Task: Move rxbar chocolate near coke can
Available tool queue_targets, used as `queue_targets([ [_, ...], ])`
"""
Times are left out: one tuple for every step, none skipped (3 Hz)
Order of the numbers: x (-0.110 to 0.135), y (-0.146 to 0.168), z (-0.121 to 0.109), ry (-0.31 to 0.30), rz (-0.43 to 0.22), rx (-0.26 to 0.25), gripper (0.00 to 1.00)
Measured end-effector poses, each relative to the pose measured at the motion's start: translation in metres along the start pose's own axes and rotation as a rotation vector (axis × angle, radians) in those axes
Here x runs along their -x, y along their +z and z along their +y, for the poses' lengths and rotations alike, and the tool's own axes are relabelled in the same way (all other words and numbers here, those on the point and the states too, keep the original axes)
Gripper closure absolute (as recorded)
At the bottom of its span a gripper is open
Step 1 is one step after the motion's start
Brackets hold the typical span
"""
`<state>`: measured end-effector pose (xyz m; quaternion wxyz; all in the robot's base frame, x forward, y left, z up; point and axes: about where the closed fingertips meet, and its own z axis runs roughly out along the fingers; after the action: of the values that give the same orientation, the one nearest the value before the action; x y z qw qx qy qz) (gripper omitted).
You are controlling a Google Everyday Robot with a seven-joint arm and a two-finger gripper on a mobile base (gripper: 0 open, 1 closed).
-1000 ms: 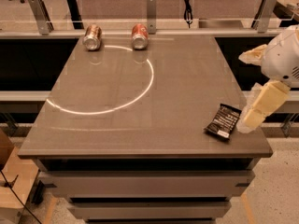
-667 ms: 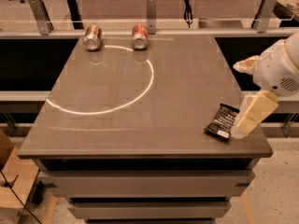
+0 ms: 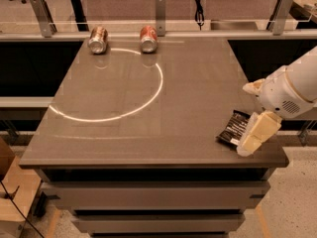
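The rxbar chocolate [image 3: 233, 127] is a flat dark bar with white lettering, lying near the table's front right corner. The coke can [image 3: 148, 38], red with a silver end, lies on its side at the far edge, left of centre. My gripper [image 3: 247, 119] is at the right edge of the table, right at the bar. It is open: one cream finger [image 3: 256, 133] hangs over the bar's right end and the other fingertip [image 3: 251, 87] shows further back. It holds nothing.
A paler copper-and-silver can [image 3: 98, 38] lies left of the coke can at the far edge. A bright ring of light [image 3: 157, 88] lies across the grey table top [image 3: 124, 133]. A rail with metal posts [image 3: 160, 11] runs behind the table.
My gripper has moved a little left and down, closer over the bar's right end. The bar and both cans have not moved.
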<state>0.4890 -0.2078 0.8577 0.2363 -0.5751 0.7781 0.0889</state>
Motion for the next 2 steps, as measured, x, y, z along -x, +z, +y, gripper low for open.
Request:
queue_targets([
  [-0.017,0.020,-0.002,0.042,0.015,0.018,0.00],
  [-0.027,0.032,-0.001,0.066,0.029,0.040,0.19],
])
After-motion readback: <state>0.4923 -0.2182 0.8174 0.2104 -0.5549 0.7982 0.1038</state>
